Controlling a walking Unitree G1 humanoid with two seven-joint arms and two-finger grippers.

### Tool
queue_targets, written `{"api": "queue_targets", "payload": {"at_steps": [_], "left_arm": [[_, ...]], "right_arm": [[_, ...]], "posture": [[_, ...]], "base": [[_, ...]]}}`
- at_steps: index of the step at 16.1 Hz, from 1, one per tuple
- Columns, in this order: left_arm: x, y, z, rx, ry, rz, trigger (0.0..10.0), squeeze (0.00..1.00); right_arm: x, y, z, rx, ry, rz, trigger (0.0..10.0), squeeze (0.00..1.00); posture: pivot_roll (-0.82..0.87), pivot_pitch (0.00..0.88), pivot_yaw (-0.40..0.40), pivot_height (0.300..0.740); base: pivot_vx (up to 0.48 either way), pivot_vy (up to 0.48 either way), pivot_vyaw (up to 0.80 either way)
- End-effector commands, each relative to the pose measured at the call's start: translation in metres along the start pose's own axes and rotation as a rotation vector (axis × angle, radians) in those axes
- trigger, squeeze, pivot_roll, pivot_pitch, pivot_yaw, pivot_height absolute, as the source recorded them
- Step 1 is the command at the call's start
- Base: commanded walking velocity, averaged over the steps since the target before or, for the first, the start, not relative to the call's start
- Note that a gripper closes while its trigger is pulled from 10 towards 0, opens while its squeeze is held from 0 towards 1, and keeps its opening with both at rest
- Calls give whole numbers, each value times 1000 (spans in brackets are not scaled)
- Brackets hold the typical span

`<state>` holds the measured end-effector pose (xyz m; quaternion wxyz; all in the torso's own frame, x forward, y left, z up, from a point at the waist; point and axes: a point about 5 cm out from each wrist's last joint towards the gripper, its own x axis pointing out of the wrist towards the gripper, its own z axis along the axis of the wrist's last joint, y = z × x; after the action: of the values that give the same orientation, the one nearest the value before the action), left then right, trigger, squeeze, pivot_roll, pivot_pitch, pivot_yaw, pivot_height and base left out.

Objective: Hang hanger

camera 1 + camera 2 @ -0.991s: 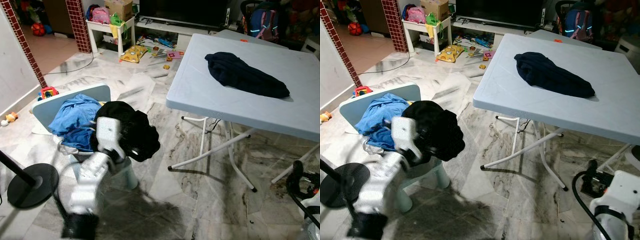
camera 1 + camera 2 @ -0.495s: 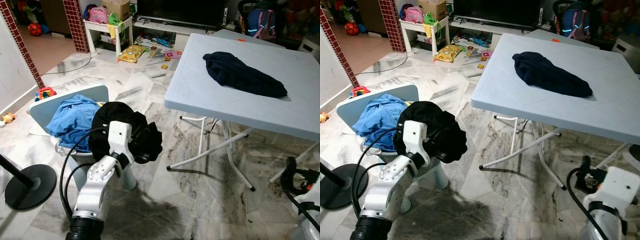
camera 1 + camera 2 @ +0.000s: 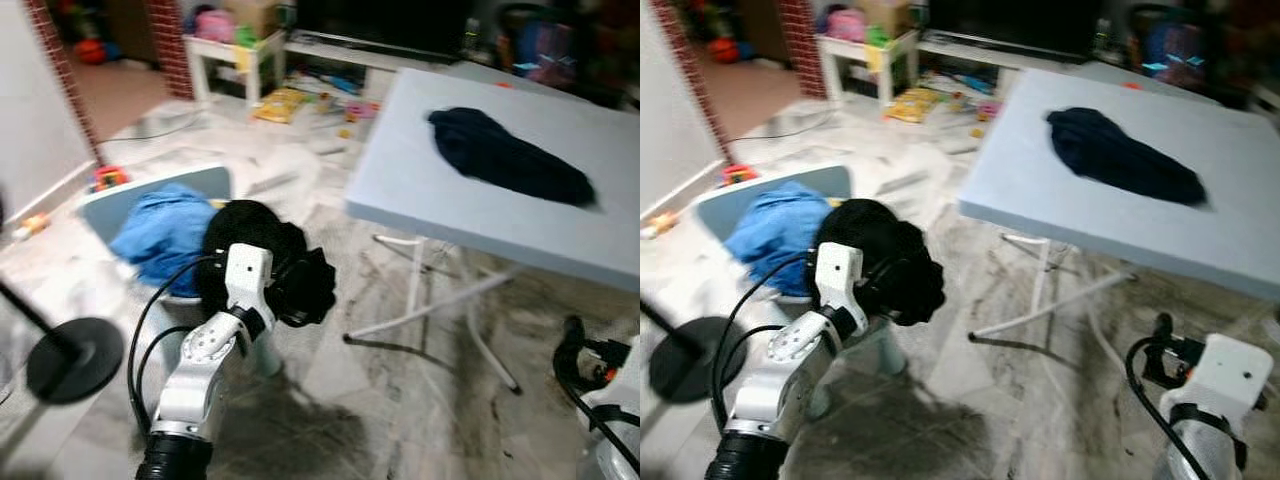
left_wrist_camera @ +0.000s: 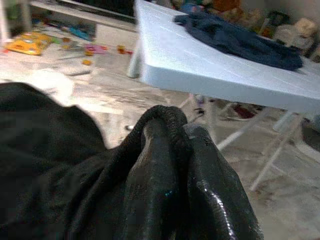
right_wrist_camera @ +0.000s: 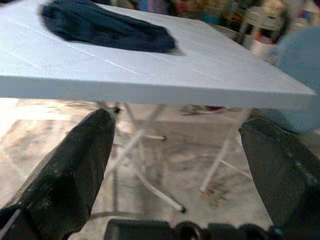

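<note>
A pale blue folding table point(image 3: 470, 200) stood on white crossed legs over the grey-veined marble floor point(image 3: 380, 400), with a dark navy garment point(image 3: 510, 155) lying crumpled on its top. A small light blue chair point(image 3: 150, 195) carried a heap of blue cloth point(image 3: 160, 230), and a black round stand base point(image 3: 72, 358) sat on the floor near it. Scattered toys point(image 3: 290, 100) lay before a low white table point(image 3: 235, 55) at the back

Ahead of the right gripper point(image 5: 175, 165), a pale blue folding table point(image 3: 450, 190) carries one dark navy garment point(image 3: 510, 155). Beside the left gripper point(image 4: 175, 165), a small chair point(image 3: 150, 195) holds blue clothes point(image 3: 160, 230) on the marble floor point(image 3: 380, 400).
</note>
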<state>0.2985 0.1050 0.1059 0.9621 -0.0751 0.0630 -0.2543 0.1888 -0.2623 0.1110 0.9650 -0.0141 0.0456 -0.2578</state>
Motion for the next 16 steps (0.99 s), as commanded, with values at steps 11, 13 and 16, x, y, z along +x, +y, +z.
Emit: {"api": "queue_targets", "payload": {"at_steps": [11,13,16], "left_arm": [[3,-4,2,-9,7,-26,10000,0],[3,-4,1,-10,12,-26,10000,0],[5,-1,-2,-53,43,16,10000,0]], "right_arm": [[-2,2,3,0,-5,12,10000,0],[-2,2,2,-1,-2,16,10000,0],[-2,3,2,-3,-1,21,10000,0]], "posture": [[-24,33,-72,740],[-24,29,-73,740],[-22,24,-71,740]], "base": [[0,-277,-476],[0,0,-800],[0,0,-800]]}}
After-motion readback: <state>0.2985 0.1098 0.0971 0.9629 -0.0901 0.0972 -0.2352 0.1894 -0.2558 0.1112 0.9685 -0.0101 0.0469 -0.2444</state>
